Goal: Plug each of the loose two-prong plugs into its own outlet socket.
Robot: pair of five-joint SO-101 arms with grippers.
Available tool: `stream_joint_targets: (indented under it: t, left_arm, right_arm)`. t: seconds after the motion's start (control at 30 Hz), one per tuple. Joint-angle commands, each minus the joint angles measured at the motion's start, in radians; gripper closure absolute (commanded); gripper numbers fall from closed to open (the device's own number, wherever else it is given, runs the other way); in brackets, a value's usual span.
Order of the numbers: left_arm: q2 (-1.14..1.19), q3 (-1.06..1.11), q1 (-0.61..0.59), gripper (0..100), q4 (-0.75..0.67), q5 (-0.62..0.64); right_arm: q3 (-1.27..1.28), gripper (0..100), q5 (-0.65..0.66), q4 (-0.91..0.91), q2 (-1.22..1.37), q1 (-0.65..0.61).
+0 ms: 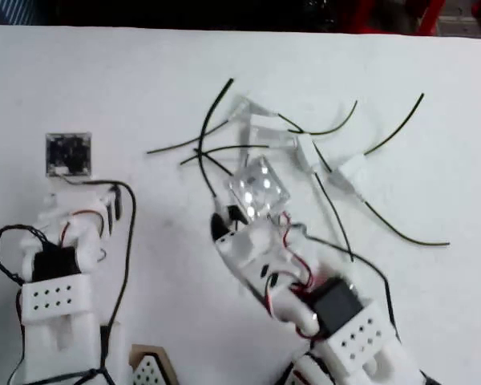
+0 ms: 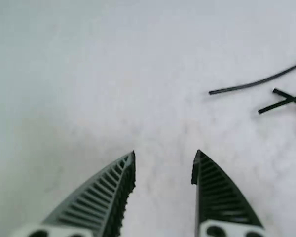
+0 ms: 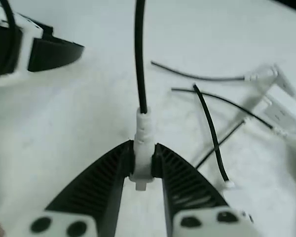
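Observation:
My right gripper (image 3: pixel 143 154) is shut on a white two-prong plug (image 3: pixel 142 148); its black wire (image 3: pixel 139 54) runs straight away from the fingers. In the high view this gripper (image 1: pixel 222 222) sits at the table's middle, with the wire (image 1: pixel 208 136) arcing toward the back. Several other white plugs (image 1: pixel 349 172) with black wires lie scattered beyond it. White socket blocks (image 3: pixel 281 111) lie off to one side of the held plug. My left gripper (image 2: pixel 164 159) is open over bare table, holding nothing. The left arm (image 1: pixel 60 241) is at the left front.
Loose wire ends (image 2: pixel 256 84) lie beyond the left gripper. A square camera board is mounted at the left arm's tip. The other arm's dark finger (image 3: pixel 49 52) shows in the right wrist view. The white table (image 1: pixel 128 72) has free room at the back left.

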Motion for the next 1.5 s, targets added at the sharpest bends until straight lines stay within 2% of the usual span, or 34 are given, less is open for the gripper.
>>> stream_joint_targets:
  t: [0.0, 0.13, 0.27, 0.4, 0.53, 0.63, 0.8, 1.33, 1.47]
  left_arm:
    - [-0.025, -0.081, 0.021, 80, -0.021, 0.089]
    - [-0.025, -0.101, 0.087, 80, -0.02, 0.114]
    - [-0.073, -0.114, 0.173, 80, -0.006, 0.114]
    - [-0.211, -0.114, 0.302, 80, 0.087, 0.109]
    - [-0.337, -0.081, 0.452, 80, 0.153, 0.025]
    - [-0.39, -0.017, 0.519, 80, 0.153, 0.003]
    - [-0.449, 0.043, 0.556, 80, 0.155, -0.051]
    - [-0.509, 0.049, 0.607, 77, 0.184, -0.087]
    - [-0.509, 0.049, 0.653, 77, 0.184, -0.091]
  right_arm:
    - [0.112, 98.1, -0.011, -0.189, -0.113, -0.062]
    - [0.227, 98.1, -0.011, -0.282, -0.203, -0.111]
    - [0.284, 98.1, -0.011, -0.292, -0.269, -0.114]
    - [0.33, 98.1, -0.011, -0.292, -0.305, -0.113]
    - [0.338, 98.1, -0.011, -0.286, -0.314, -0.113]
    - [0.338, 98.1, -0.011, -0.285, -0.314, -0.116]
    - [0.338, 98.1, -0.011, -0.283, -0.306, -0.114]
    - [0.338, 98.1, -0.011, -0.269, -0.305, -0.114]
    - [0.338, 98.1, -0.011, -0.26, -0.305, -0.116]
